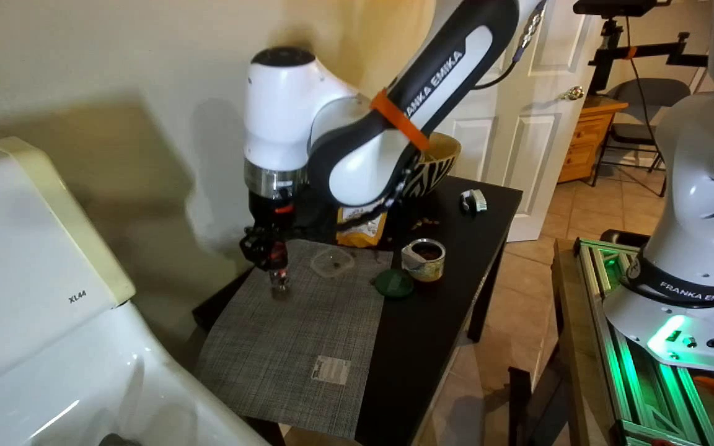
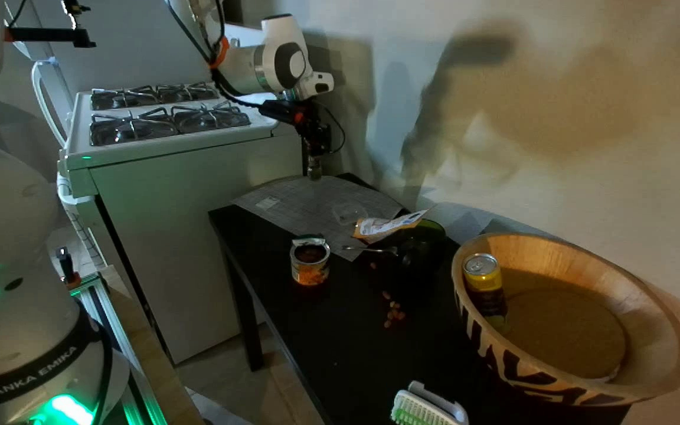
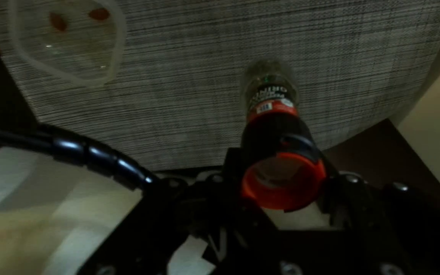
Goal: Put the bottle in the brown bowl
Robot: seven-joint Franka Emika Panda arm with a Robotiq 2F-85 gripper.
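Note:
The bottle stands upright with a clear lower part, a red label and a black top. It shows in both exterior views [image 1: 279, 279] [image 2: 314, 169] and in the wrist view [image 3: 270, 100]. My gripper [image 3: 283, 177] has its fingers against both sides of the bottle's top, and it also shows in both exterior views [image 1: 272, 249] [image 2: 316, 141]. The bottle's base is at or just above the grey mat; I cannot tell which. The brown bowl [image 2: 602, 283] stands at the table's far end from the gripper. In an exterior view the arm partly hides the bowl [image 1: 436, 170].
A yellow can [image 2: 484, 286] stands inside the bowl. A clear dish [image 1: 332, 262], an open tin [image 1: 426, 266], a green lid [image 1: 394, 283], an orange-and-white bag [image 1: 362, 230], a dark cup [image 2: 419, 242], nuts [image 2: 394, 313] and a brush [image 2: 428, 408] lie between. A wall and stove [image 2: 198, 177] flank the table.

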